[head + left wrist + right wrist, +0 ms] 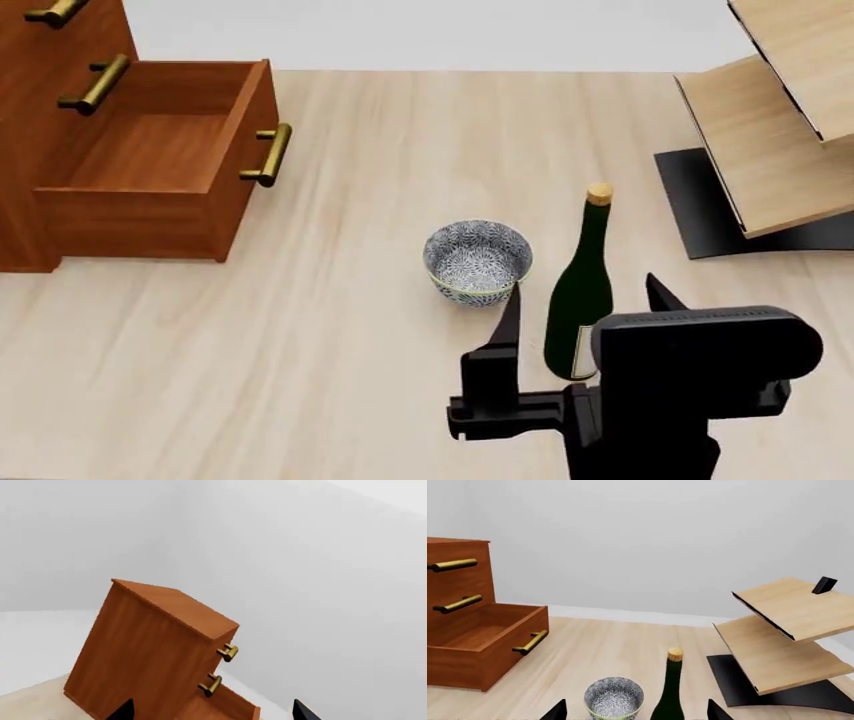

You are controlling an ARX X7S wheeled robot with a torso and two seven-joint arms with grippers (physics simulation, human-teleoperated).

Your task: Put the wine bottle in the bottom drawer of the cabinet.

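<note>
Wine bottle (pixel 579 290) stands upright on the pale wood table (pixel 267 380), dark green glass, tan cork on top, just beside the blue-patterned bowl (pixel 477 261); from the head view it can't be told whether the two touch. White label low on the bottle, mostly hidden behind the arm, no writing readable. No brand or text legible anywhere else.

Right gripper (pixel 581 320) is open wide, still short of the bottle, not clamped on it; no finger sits between bowl and bottle. In the right wrist view the bottle (pixel 668 690) rises between the two dark fingertips (pixel 555 712) with clear gaps either side, bowl (pixel 614 697) next to it.

Cabinet (pixel 40 60) at the table's far left, reddish-brown, brass bar handles. Bottom drawer (pixel 160 160) is pulled out, inside bare, well apart from the bottle.

Pale wood rack (pixel 781 120) with slanted shelves on a black base at the far right.

Left gripper (pixel 212 712): only two fingertips at the frame edge in the left wrist view, spread wide, nothing between them, pointed toward the cabinet (pixel 147 650) seen tilted, with the drawer (pixel 227 705) out.
</note>
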